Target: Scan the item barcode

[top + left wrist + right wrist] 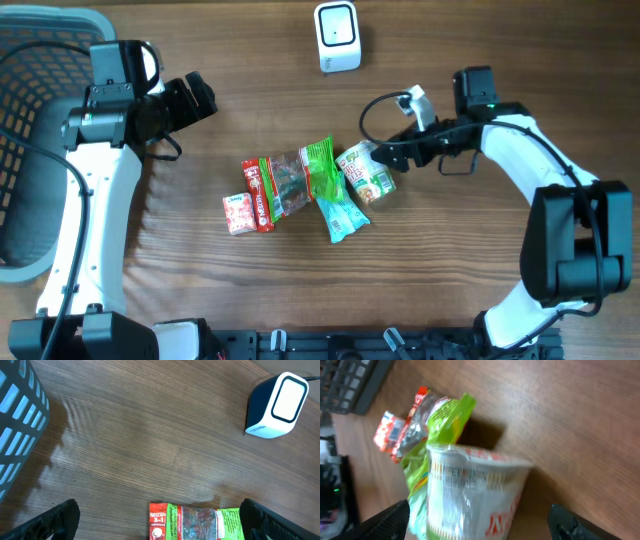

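Observation:
A noodle cup (366,172) in clear wrap lies on its side at the right end of a pile of snack packets in the middle of the table. My right gripper (388,157) is at the cup's right end. In the right wrist view its fingers stand wide on either side of the cup (470,495), with a gap on both sides, so the gripper (482,522) is open. The white barcode scanner (337,36) stands at the far edge. My left gripper (203,97) hovers open at the upper left, empty, above the table.
The pile holds a red Nescafe sachet (262,195), a small red packet (238,213), a green packet (322,170) and teal packets (342,217). A dark mesh basket (40,150) fills the left edge. The left wrist view shows the scanner (277,405) and the sachet (159,521).

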Robot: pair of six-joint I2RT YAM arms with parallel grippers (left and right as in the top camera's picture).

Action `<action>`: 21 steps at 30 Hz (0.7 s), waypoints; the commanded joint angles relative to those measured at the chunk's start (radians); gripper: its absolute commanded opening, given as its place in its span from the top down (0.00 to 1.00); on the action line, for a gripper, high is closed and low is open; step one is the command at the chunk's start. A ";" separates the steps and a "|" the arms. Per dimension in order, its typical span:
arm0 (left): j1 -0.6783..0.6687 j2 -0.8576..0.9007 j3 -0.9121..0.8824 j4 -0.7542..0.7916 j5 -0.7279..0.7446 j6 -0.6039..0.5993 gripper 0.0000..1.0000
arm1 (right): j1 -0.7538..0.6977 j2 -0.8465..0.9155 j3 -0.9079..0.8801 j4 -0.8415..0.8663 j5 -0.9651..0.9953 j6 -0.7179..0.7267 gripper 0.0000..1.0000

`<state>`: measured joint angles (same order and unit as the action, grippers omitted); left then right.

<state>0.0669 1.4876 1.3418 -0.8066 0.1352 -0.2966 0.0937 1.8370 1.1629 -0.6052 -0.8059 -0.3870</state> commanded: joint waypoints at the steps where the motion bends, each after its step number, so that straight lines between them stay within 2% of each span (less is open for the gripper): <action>1: 0.007 -0.006 0.006 0.003 -0.003 0.013 0.00 | 0.006 0.013 0.008 0.042 0.048 0.027 0.07; 5: 0.007 -0.006 0.006 0.003 -0.003 0.013 0.00 | 0.037 0.055 0.007 0.063 0.047 0.021 0.02; 11: 0.007 -0.006 0.006 0.003 -0.003 0.013 0.00 | 0.125 0.104 0.007 0.091 0.051 0.016 0.02; 14: 0.007 -0.006 0.006 0.003 -0.003 0.013 0.00 | 0.130 0.102 0.008 0.091 0.058 0.025 0.22; 15: 0.007 -0.006 0.006 0.003 -0.003 0.013 0.00 | 0.124 0.099 0.008 0.088 0.090 0.044 0.26; 17: 0.007 -0.006 0.006 0.003 -0.003 0.013 0.00 | 0.111 0.081 0.008 0.071 0.187 0.104 0.27; 21: 0.007 -0.006 0.006 0.003 -0.003 0.013 0.00 | 0.088 -0.024 0.009 0.022 0.326 0.133 0.28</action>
<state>0.0669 1.4876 1.3418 -0.8066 0.1349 -0.2966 0.2054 1.8961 1.1645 -0.5621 -0.6743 -0.2993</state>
